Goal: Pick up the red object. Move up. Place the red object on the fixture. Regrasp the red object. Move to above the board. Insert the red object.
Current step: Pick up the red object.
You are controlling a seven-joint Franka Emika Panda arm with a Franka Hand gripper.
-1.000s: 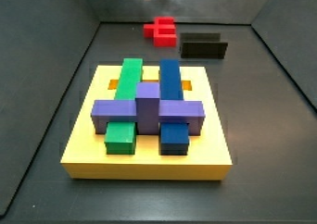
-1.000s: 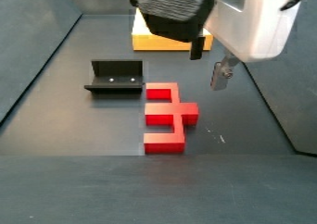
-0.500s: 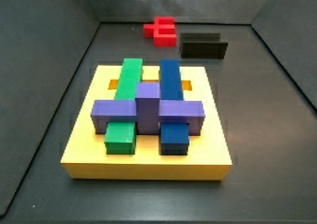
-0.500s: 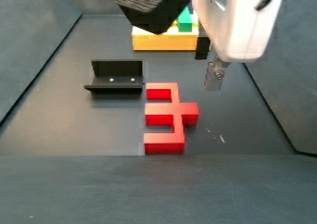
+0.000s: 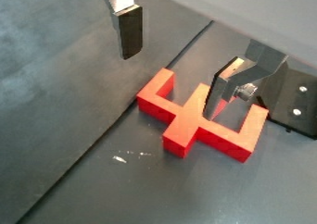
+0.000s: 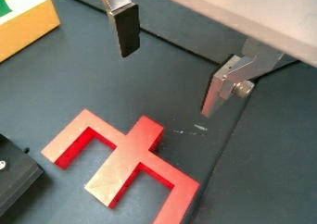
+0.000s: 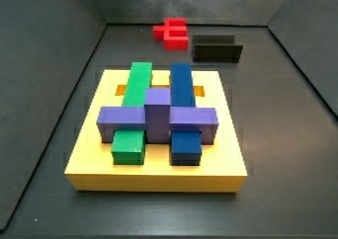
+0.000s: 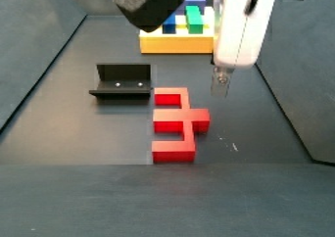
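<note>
The red object [image 8: 177, 123] lies flat on the dark floor, also seen in both wrist views [image 5: 205, 124] [image 6: 124, 158] and far back in a side view [image 7: 171, 30]. My gripper [image 5: 177, 66] hangs open and empty above it, its jaws wide apart and holding nothing; it also shows in a wrist view [image 6: 171, 66]. One finger [image 8: 220, 82] hangs just beside the red object's far right end. The fixture [image 8: 121, 81] stands to the left of the red object, apart from it. The yellow board [image 7: 158, 169] carries green, blue and purple blocks.
Grey walls close in the floor on all sides. The board [image 8: 177, 43] lies beyond the red object and fixture in a side view. The fixture [image 7: 216, 50] sits beside the red object.
The arm's body has turned in place above the red object, uncovering more of the board behind. The visible finger has shifted slightly left. The red object has not moved.
</note>
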